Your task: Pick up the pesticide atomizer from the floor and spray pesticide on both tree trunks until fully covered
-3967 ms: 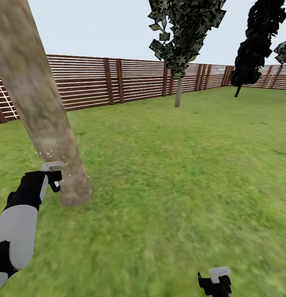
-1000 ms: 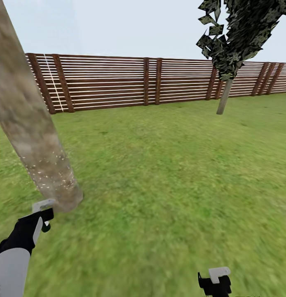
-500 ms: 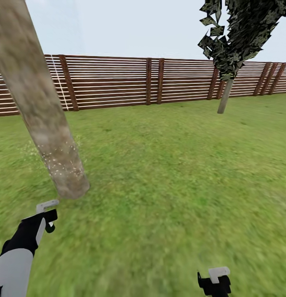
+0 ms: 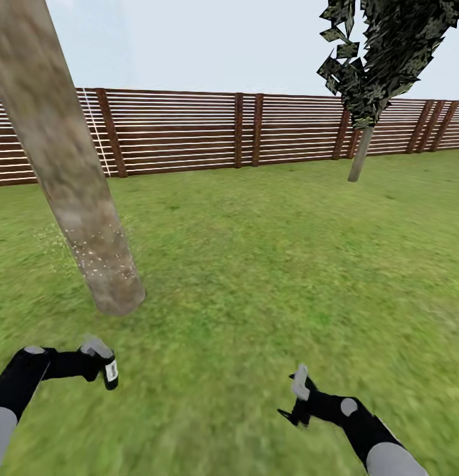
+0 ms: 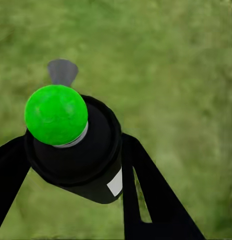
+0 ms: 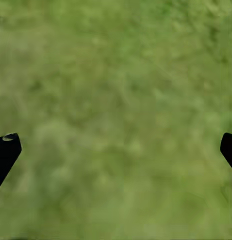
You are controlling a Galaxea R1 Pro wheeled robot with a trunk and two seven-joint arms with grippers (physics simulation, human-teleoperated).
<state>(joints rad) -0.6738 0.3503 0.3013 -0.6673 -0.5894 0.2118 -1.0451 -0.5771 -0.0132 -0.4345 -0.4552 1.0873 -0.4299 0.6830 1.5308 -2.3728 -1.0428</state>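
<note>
A thick, mottled tan-grey tree trunk (image 4: 77,192) leans on the left of the head view, with pale specks scattered over its lower part and the grass beside it. My left gripper (image 4: 99,362) hangs low in front of the trunk's base, apart from it, shut on the pesticide atomizer (image 4: 110,373). In the left wrist view the atomizer (image 5: 78,155) is a black bottle with a round green cap and a grey nozzle, held between the two black fingers (image 5: 146,195). My right gripper (image 4: 297,398) is open over bare grass; its fingertips (image 6: 5,150) stand far apart.
Green lawn (image 4: 282,264) stretches ahead to a brown slatted fence (image 4: 190,132). A dark-leaved tree with a thin pale stem (image 4: 359,155) stands at the back right near the fence.
My left arm has dropped and turned level, so the atomizer sits lower and to the right. My right arm has come forward and up from the bottom edge.
</note>
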